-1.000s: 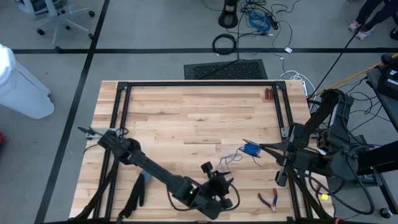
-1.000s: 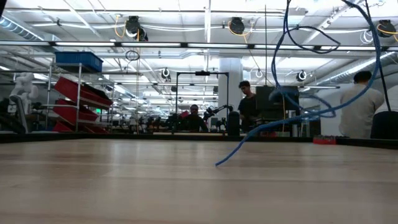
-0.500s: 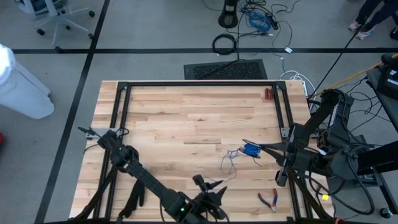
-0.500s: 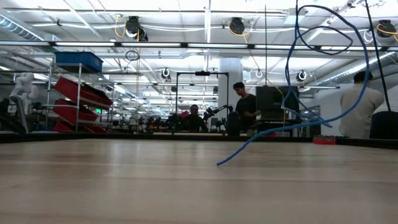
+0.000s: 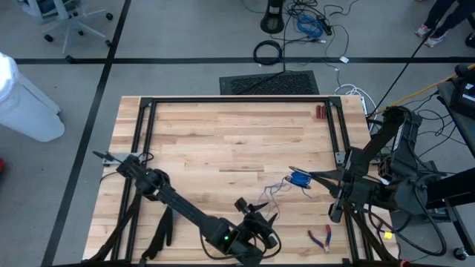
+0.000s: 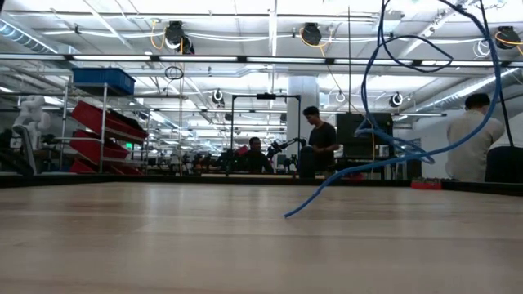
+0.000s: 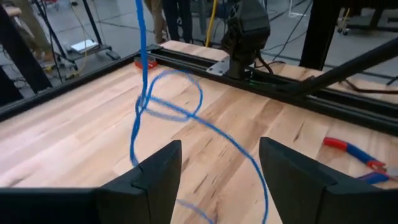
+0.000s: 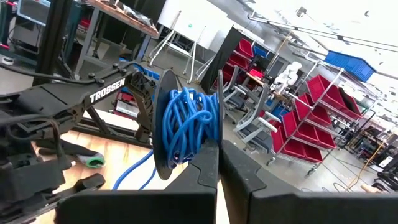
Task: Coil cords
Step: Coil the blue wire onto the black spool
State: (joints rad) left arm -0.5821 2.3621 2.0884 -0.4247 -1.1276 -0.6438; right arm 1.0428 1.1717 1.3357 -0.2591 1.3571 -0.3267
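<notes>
Gaping left gripper (image 7: 217,168) holds nothing, cord (image 7: 186,115) beyond.

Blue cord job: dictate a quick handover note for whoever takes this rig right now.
Left gripper: fingers open, nothing between them, near the table's front edge with the loose blue cord just ahead.
Right gripper: fingers shut on the spool, raised at the table's right side.
Done: part of the cord is wound on the spool.
Left: a loose tail hangs to the wooden table; wind it on. Red-handled pliers lie untouched.
</notes>
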